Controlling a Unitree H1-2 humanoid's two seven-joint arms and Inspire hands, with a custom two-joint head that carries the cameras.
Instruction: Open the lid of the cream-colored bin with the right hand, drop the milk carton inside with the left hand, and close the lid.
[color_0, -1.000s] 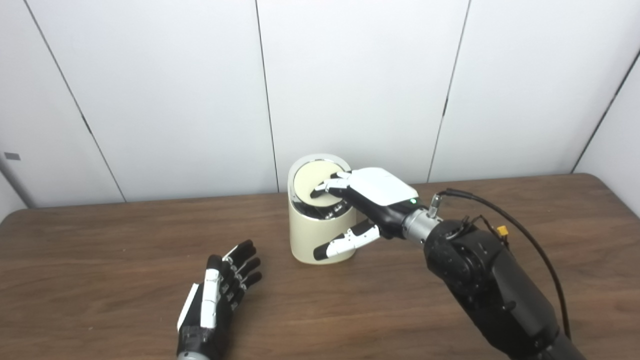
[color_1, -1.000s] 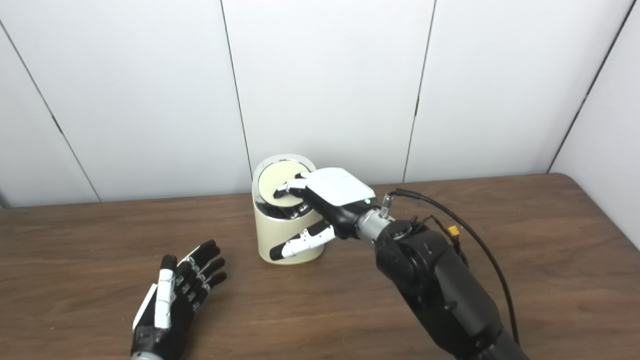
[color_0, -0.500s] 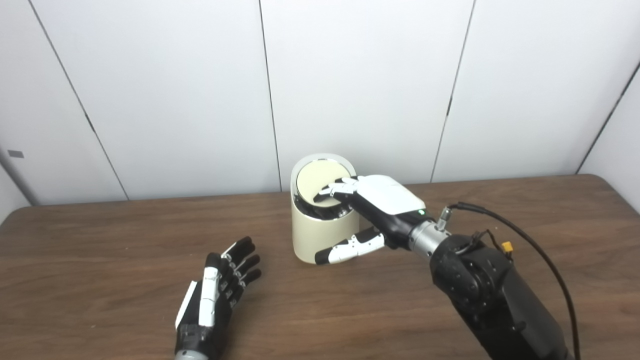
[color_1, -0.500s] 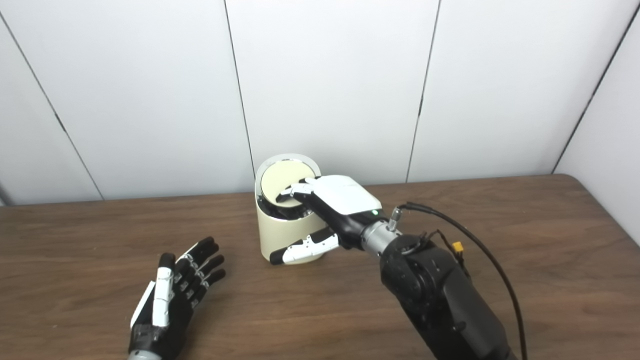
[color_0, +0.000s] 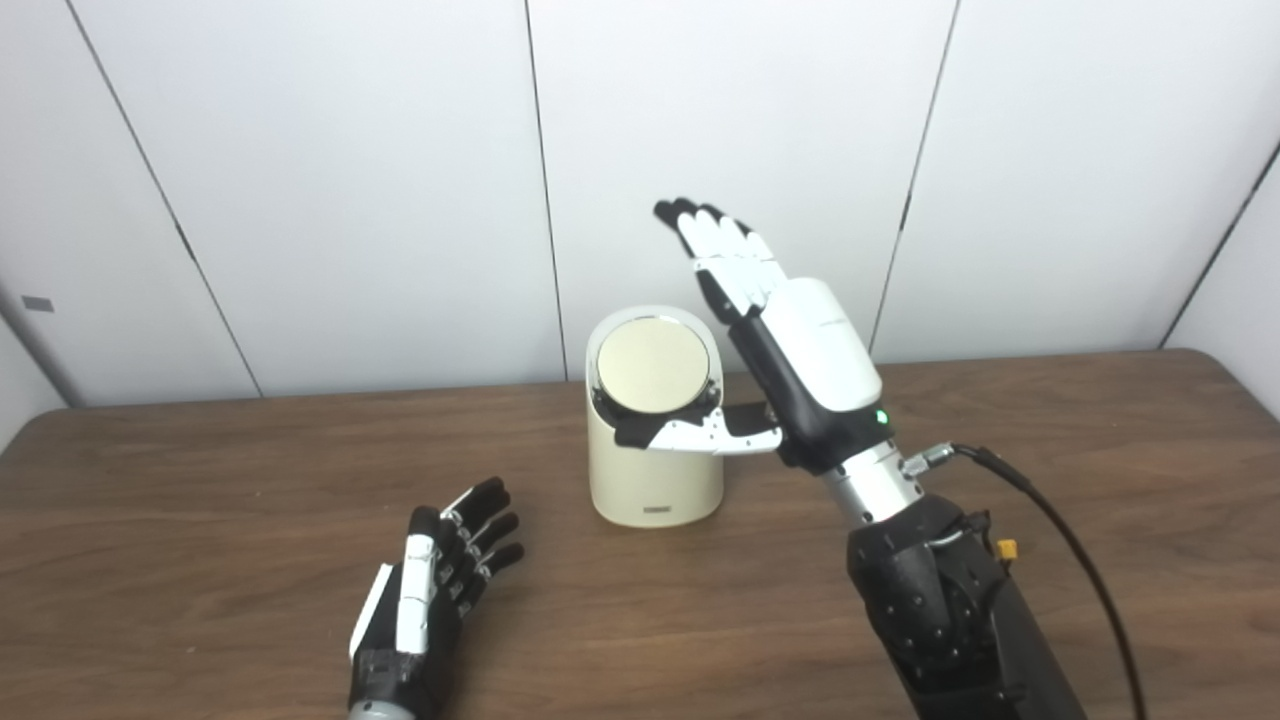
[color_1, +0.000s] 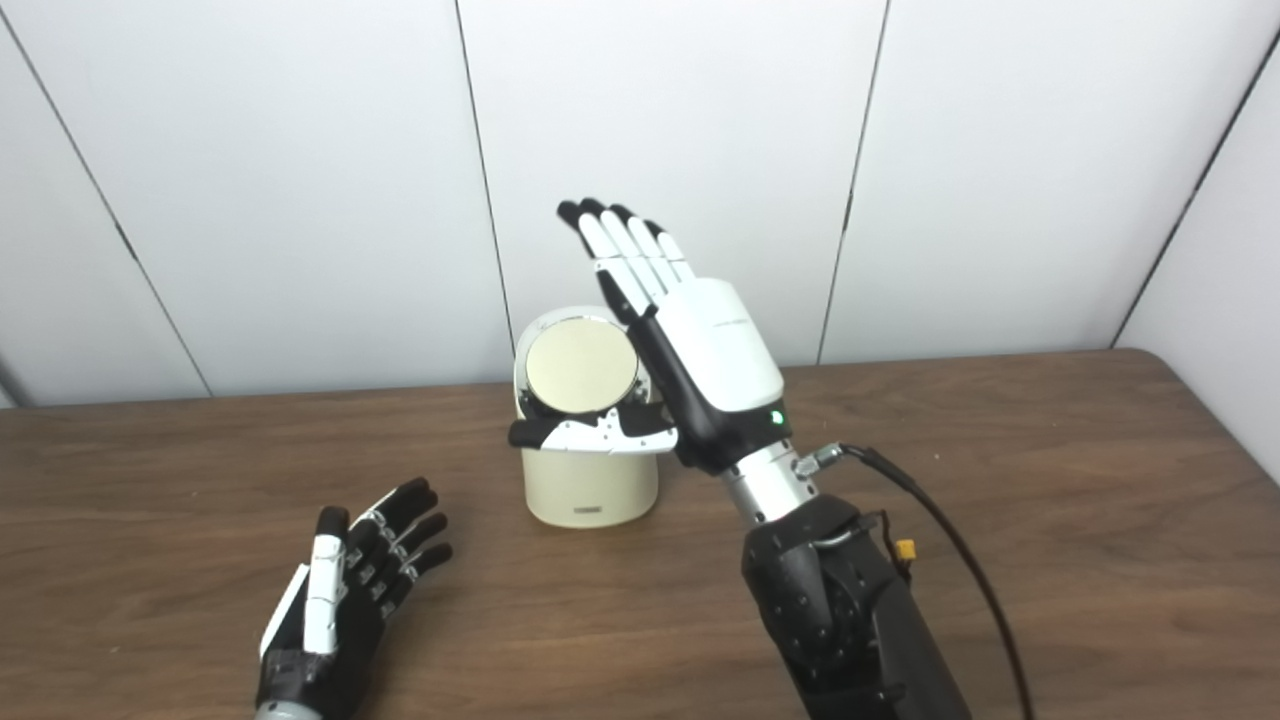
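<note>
The right hand (color_0: 800, 350) is raised with its fingers (color_0: 720, 245) stretched straight up and close together, holding nothing — the palm faces the cream-colored bin (color_0: 653, 440), which stands just below and to the left of those fingertips. Its thumb (color_0: 690, 435) juts out sideways across the front of the bin, right under the round lid (color_0: 653, 365); whether the thumb touches the bin wall cannot be told. The lid is tipped up from the slanted top of the bin, open, a dark gap showing beneath its pale disc. The left hand (color_1: 340, 600) lies palm up on the wooden table (color_0: 200, 500), fingers (color_1: 405, 530) spread loosely and pointing toward the bin, well apart from it and empty. No milk carton shows in either view — behind the raised fingers stand plain white wall panels (color_1: 300, 150).
</note>
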